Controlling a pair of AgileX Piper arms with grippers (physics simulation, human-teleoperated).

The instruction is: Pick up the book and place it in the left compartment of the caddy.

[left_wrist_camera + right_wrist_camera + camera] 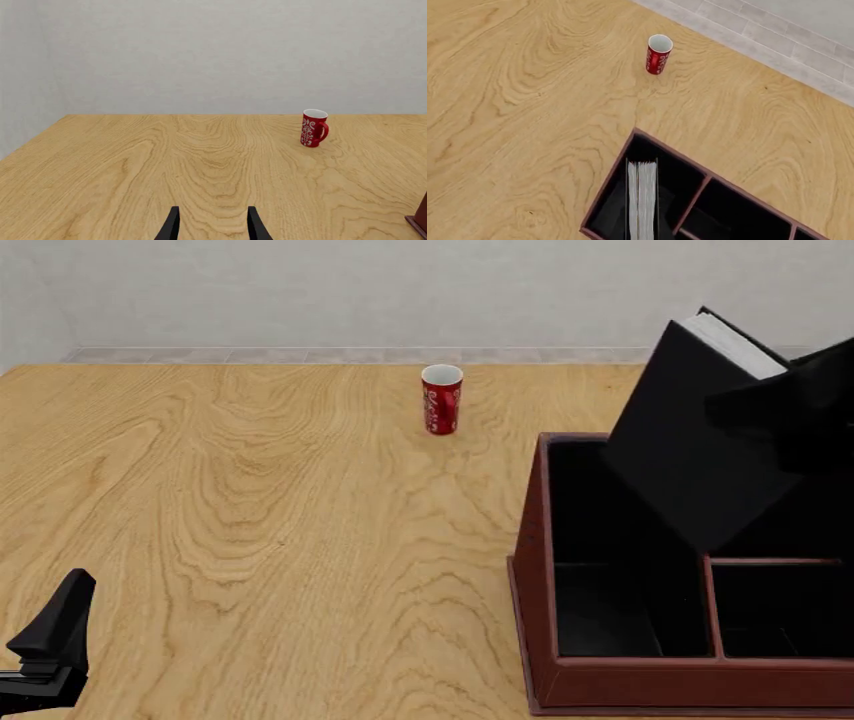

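The right gripper (801, 405) clamps the tilted book (687, 430) (page edges up) above the caddy (541, 540).

Wooden table (267, 540) — red cup (442, 398), caddy (534, 560)

Table (267, 540): light wood, bold swirling grain, fills most of the front view.
Wall (334, 290): plain pale grey, faintly mottled, behind the table's far edge.
Side wall (23, 75): same grey, meets the back wall at a corner.
Floor strip (774, 37): pale grey band with seams beyond the table edge, possibly tiles.
Light: even, soft, faint shadows.
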